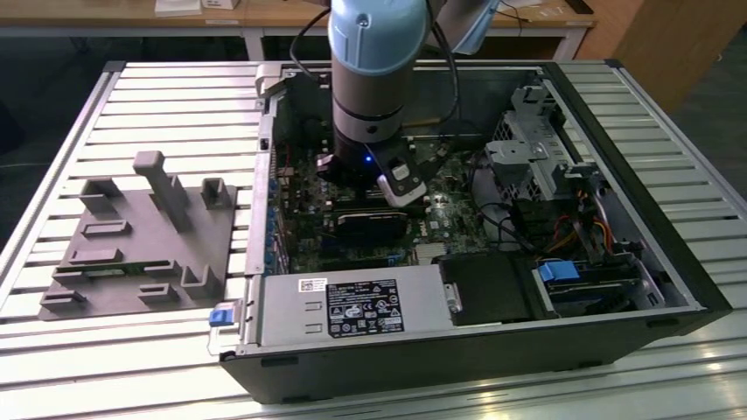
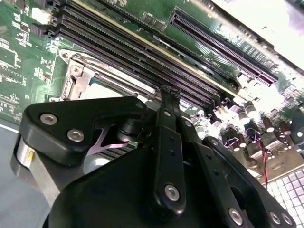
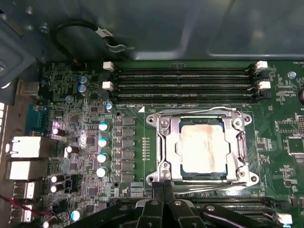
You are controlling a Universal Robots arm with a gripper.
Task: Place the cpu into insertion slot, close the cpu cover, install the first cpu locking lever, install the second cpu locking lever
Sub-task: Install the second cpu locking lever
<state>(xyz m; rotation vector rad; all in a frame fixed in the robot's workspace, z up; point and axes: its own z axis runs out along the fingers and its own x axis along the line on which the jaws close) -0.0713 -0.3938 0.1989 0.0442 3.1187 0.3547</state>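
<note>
- on the green board, in the first wrist view, the cpu (image 3: 203,147) lies seated in the insertion slot (image 3: 164,152).
- the cpu cover (image 3: 240,142) looks closed around it.
- just beside the socket's edge, the tool (image 3: 164,190) hovers with its fingers drawn together, apparently empty; judging by this, a locking lever is the step in hand, needing a precise hook and press.

- The arm (image 1: 367,79) has a pale blue shell above a grey metal tube segment and a black wrist collar with a small blue light
- A white camera module (image 1: 403,185) sits at the wrist
- Black cables (image 1: 306,35) run beside the arm
- The gripper (image 2: 167,123) has glossy black linkage bars fastened with silver screws
</note>
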